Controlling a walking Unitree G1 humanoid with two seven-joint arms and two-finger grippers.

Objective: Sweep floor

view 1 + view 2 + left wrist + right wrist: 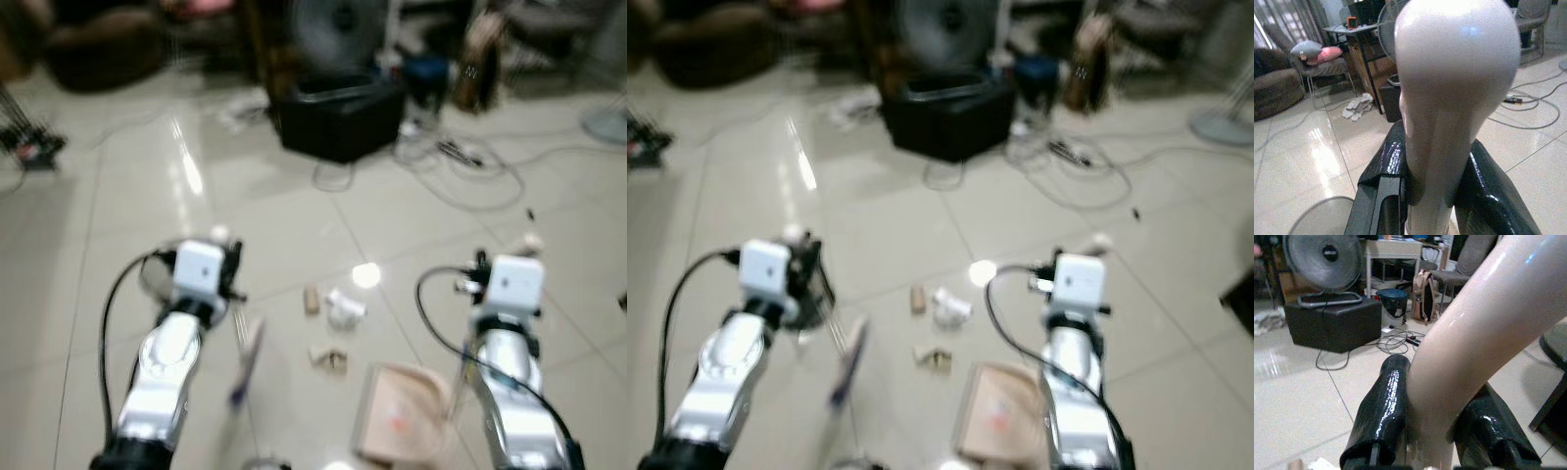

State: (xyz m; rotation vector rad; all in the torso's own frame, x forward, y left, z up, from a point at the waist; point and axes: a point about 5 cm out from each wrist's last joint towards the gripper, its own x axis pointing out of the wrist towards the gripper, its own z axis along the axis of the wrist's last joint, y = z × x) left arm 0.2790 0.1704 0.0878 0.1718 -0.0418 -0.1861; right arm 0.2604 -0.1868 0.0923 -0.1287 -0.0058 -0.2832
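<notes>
Glossy pale tiles ahead, and plenty crowding the far side: a black box [338, 117] with a round fan [1322, 257] on top, and loose cables [460, 162] looping across the floor just beside it. Behind that sit a table [1393, 249], a chair [1462, 264], a brown backpack [1422, 296] and a blue bowl-shaped thing [1392, 297].

The litter [331, 328] lies between the two arms: a few small crumpled scraps, white and tan; the head views are blurred, so what they are made of is hard to call.

The left gripper [1425, 196] clamps its shiny black fingers on the broom handle [1457, 83], a smooth white rounded knob at the top, with the thin shaft [245, 367] slanting down toward the floor. The right gripper [1435, 426] is closed around the dustpan handle [1484, 328], a curved cream tube, glossy like plastic. The dustpan [402, 416] itself, flat and pinkish-beige, sits low near the floor just short of the scraps.
</notes>
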